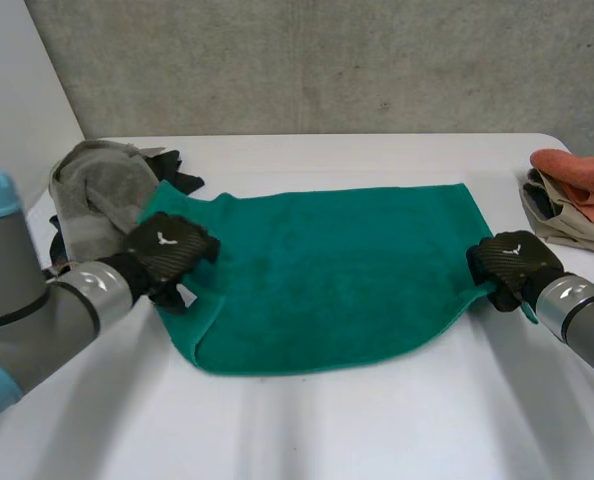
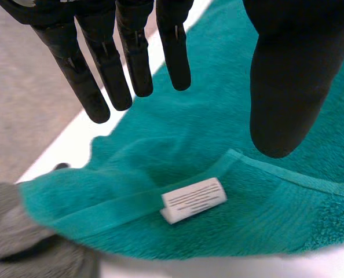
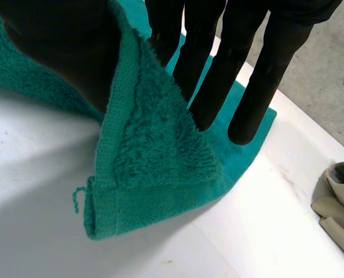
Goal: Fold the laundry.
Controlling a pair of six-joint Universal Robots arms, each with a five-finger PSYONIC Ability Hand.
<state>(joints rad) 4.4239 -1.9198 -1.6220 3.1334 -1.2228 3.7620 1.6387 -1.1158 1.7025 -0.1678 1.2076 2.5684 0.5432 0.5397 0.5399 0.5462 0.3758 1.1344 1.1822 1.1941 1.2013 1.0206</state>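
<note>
A green towel lies spread on the white table, its near left part doubled over. My left hand hovers over the towel's left edge. In the left wrist view its fingers are straight and apart from the thumb, holding nothing, above the towel's hem and a white label. My right hand is at the towel's right near corner. In the right wrist view that corner is lifted and pinched between the thumb and the straight fingers.
A grey cloth pile with dark items lies at the back left, touching the towel's left end. Orange and beige clothes sit at the table's right edge, and the beige one lies close beside my right hand.
</note>
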